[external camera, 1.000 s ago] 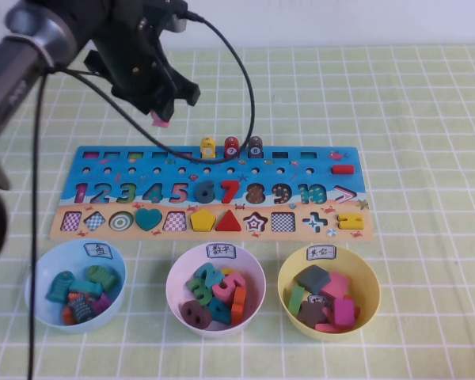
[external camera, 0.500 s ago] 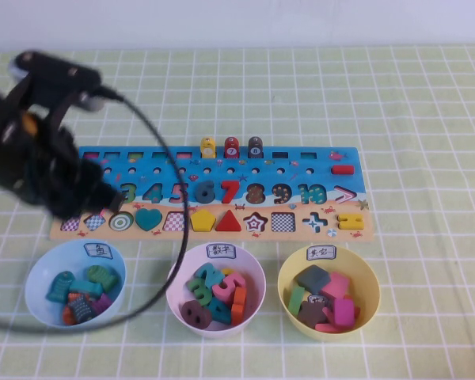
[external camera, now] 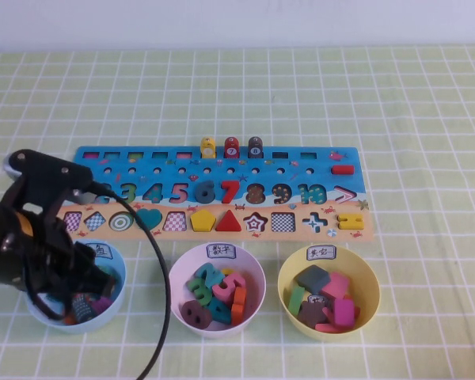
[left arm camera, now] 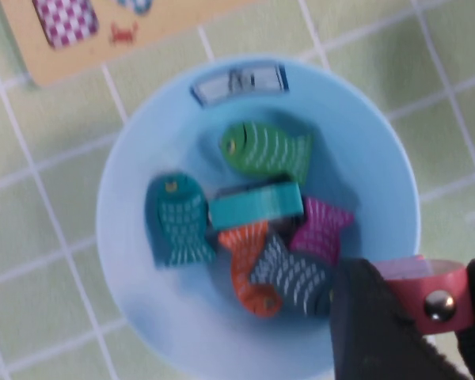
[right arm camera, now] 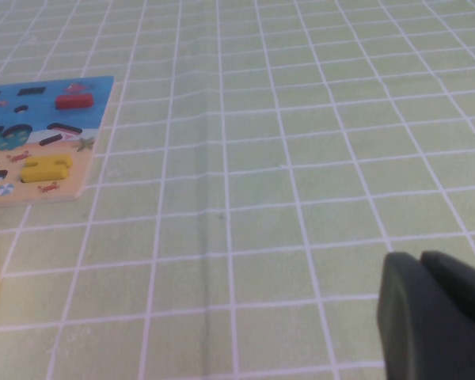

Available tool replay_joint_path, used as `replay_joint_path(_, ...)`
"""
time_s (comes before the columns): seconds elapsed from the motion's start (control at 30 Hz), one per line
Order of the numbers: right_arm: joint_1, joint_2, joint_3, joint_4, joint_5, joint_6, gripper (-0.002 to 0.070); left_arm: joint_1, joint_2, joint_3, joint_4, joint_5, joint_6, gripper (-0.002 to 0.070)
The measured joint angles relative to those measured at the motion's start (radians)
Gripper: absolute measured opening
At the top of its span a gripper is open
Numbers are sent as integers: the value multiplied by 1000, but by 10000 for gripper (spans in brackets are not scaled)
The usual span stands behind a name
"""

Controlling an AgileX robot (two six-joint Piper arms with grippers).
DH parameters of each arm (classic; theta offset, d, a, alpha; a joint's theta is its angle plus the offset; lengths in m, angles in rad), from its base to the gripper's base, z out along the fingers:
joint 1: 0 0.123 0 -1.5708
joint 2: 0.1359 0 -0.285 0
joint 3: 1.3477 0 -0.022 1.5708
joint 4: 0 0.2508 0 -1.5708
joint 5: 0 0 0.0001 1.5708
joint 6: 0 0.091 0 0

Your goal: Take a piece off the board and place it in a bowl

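Observation:
My left gripper point(left arm camera: 429, 315) is shut on the pink piece point(left arm camera: 424, 290), a pink block with a round metal mark, and holds it just over the edge of the light blue bowl point(left arm camera: 356, 150). The bowl holds several fish pieces and carries a white label point(left arm camera: 239, 81). In the high view my left arm point(external camera: 39, 245) covers most of the bowl point(external camera: 117, 257), and the piece is hidden there. The board point(external camera: 214, 170) lies behind the bowls. My right gripper point(right arm camera: 429, 273) is shut and empty, low over bare cloth to the right of the board.
A pale pink bowl point(external camera: 174, 277) of number pieces and a yellow bowl point(external camera: 372, 286) of blocks stand right of the blue bowl. Yellow point(external camera: 208, 146), red point(external camera: 231, 146) and brown point(external camera: 255, 146) pegs stand on the board's back edge. My left arm's cable point(external camera: 160, 277) hangs beside the pink bowl.
My left arm has come from the board's back left, forward across the board, down to the light blue bowl, with the pink piece still in its grip.

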Motion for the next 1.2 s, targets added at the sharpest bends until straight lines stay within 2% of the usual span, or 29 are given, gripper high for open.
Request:
replay_joint_path(0.17,0,0,0,0,0,0,-17,0,56,6,1,-100,-2,199)
replay_joint_path(0.5,0,0,0,0,0,0,-17,5,183,7,55,-161,-80,200)
replay_joint_path(0.6,0,0,0,0,0,0,-17,20,184,7,87,-168,-123,248)
replay_joint_path(0.77,0,0,0,0,0,0,-17,22,184,7,103,-170,-147,419)
replay_joint_path(0.83,0,0,0,0,0,0,-17,22,184,7,105,-170,-152,449)
replay_joint_path(0.93,0,0,0,0,0,0,-17,22,156,7,105,-175,-154,459)
replay_joint_path(1.0,0,0,0,0,0,0,-17,22,107,7,116,-186,-154,430)
replay_joint_path(1.03,0,0,0,0,0,0,-17,22,70,7,126,-193,-154,395)
replay_joint_path(1.1,0,0,0,0,0,0,-17,22,-20,7,156,-203,-152,282)
replay_joint_path(1.17,0,0,0,0,0,0,-17,22,-124,10,177,-215,-144,139)
replay_joint_path(1.2,0,0,0,0,0,0,-17,22,-167,13,182,-224,-140,99)
